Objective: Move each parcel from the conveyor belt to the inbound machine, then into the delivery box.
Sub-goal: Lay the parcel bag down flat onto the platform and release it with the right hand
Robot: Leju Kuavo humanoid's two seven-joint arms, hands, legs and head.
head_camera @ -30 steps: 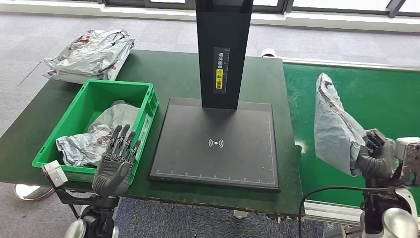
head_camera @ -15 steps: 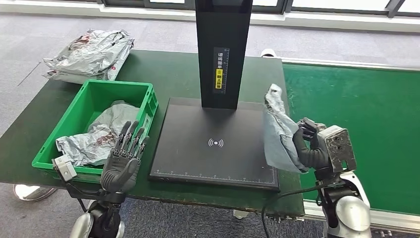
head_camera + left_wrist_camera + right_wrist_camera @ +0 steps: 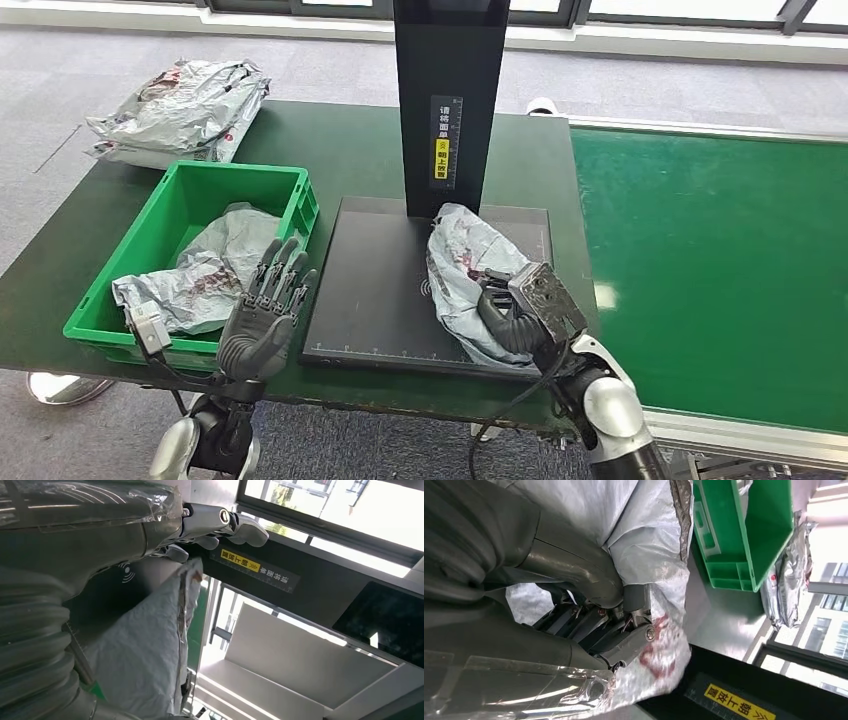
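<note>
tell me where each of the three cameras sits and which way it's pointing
Head view: high on the body, looking forward and down at the table; both arms, left hand, right hand.
Left wrist view: behind the left hand, facing the inbound machine.
Right wrist view: behind the right hand, facing the green box.
Shared: all three show the grey parcel that the right hand holds.

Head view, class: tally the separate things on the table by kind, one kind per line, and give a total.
Grey parcels: 5 (one held by the right hand on the scanner, two in the crate, two behind it)
Green crate: 1
Black scanner machine: 1
Total: 7
</note>
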